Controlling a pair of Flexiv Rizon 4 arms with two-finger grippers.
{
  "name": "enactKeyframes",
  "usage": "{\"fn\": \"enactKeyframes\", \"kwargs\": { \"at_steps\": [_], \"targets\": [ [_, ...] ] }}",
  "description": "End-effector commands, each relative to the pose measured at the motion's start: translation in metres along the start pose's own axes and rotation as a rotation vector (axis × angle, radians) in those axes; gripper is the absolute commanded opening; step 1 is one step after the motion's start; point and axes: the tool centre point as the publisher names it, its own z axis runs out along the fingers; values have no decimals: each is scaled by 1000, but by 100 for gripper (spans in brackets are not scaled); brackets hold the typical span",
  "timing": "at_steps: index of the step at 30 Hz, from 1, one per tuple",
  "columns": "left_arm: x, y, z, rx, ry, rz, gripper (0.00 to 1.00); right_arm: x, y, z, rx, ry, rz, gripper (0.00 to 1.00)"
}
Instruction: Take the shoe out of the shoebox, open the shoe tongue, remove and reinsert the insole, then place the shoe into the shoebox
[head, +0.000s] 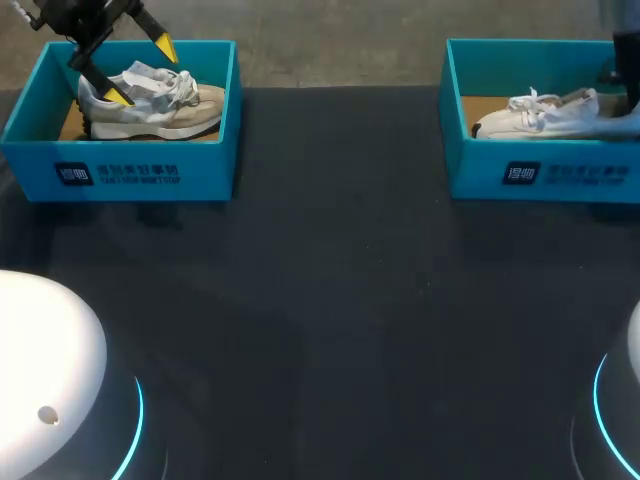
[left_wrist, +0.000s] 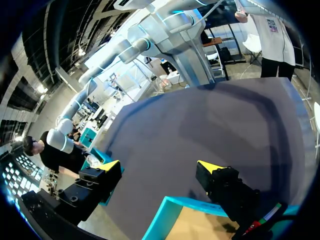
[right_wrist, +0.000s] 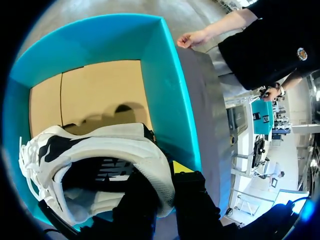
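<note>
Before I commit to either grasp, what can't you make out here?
Beige shoe insole: head view, hidden under laces; left wrist view shows only shoebox corner.
Right gripper closure: partly inside white shoe, right wrist view; head view's edge cuts it off.

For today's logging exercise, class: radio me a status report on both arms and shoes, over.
Left gripper open over beige shoe. Right gripper shut on white shoe, at heel. Both shoes in their shoeboxes. Only their walls in the way.
</note>
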Motion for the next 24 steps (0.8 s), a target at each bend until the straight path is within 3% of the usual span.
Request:
{"fn": "enactKeyframes", "kwargs": {
  "at_steps": [1,24],
  "targets": [
    [0,-1,0,-2,3,0,100,-1,-1,7,7,4,1,0],
    [0,-1,0,-2,3,0,100,13,-2,39,55,-4,-11,0]
  ]
}}
